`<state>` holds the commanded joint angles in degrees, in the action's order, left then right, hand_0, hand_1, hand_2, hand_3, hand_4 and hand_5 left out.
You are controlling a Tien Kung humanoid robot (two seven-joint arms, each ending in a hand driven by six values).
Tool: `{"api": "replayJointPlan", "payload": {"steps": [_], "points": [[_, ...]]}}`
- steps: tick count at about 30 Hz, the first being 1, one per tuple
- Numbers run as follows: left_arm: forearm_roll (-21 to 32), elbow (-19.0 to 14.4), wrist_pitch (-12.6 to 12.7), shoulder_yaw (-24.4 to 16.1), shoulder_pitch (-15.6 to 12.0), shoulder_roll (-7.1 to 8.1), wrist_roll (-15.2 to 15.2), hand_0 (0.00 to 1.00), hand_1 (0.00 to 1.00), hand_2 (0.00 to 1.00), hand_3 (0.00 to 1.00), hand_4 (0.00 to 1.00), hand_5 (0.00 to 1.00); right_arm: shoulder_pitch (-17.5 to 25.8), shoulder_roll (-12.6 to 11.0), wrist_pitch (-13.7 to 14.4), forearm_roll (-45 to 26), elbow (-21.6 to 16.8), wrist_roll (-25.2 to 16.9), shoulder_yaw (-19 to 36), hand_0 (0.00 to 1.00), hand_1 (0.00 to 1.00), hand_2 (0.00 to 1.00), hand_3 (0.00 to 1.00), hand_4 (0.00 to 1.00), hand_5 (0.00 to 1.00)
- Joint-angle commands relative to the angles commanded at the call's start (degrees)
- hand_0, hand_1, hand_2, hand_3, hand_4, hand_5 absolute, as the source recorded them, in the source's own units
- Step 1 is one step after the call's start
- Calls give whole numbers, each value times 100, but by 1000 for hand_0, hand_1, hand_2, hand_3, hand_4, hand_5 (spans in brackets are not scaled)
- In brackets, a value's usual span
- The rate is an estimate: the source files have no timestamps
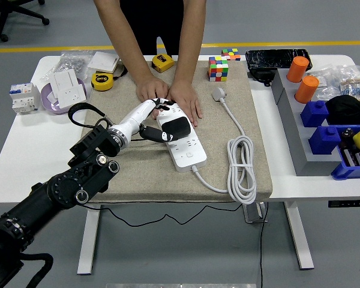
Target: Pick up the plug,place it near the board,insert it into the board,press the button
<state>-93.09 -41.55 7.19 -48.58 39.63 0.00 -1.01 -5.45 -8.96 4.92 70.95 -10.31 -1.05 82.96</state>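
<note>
A white power strip lies at a slant on the beige mat. A black plug sits in its upper sockets. My left hand rests low at the strip's left side, fingers stretched toward the strip's far end and thumb by the plug, holding nothing. A person at the far side presses both hands on the strip's far end, one hand just beyond my fingers, the other hand to the right. The strip's far end and any button there are hidden by the hands.
The strip's white cable lies coiled on the mat's right, its white plug further back. A colour cube and two yellow tape measures stand at the back. Grey and blue bins line the right side.
</note>
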Motion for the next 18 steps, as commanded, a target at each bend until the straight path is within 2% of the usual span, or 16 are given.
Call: {"api": "replayJointPlan", "payload": {"steps": [5, 6, 11, 12, 18], "points": [[-36, 225, -3, 64, 60, 0, -4, 896, 875, 803, 773, 998, 130, -9, -16, -3, 15, 0, 4, -21, 746, 741, 722, 775, 998, 975], [-52, 263, -16, 72, 73, 0, 3, 932, 888, 805, 764, 998, 347, -9, -17, -4, 19, 0, 6, -25, 746, 741, 722, 774, 998, 976], [77, 293, -192, 159, 94, 0, 50, 932, 888, 805, 764, 998, 347, -16, -12, -13, -3, 0, 6, -82, 746, 741, 722, 774, 998, 976], [110, 266, -222, 164, 84, 0, 56, 998, 998, 900, 846, 998, 692, -14, -11, -13, -9, 0, 5, -90, 745, 741, 721, 774, 998, 976], [252, -112, -436, 238, 9, 0, 146, 998, 998, 900, 846, 998, 692, 20, -21, -8, 23, 0, 12, -68, 745, 741, 721, 774, 998, 976]]}}
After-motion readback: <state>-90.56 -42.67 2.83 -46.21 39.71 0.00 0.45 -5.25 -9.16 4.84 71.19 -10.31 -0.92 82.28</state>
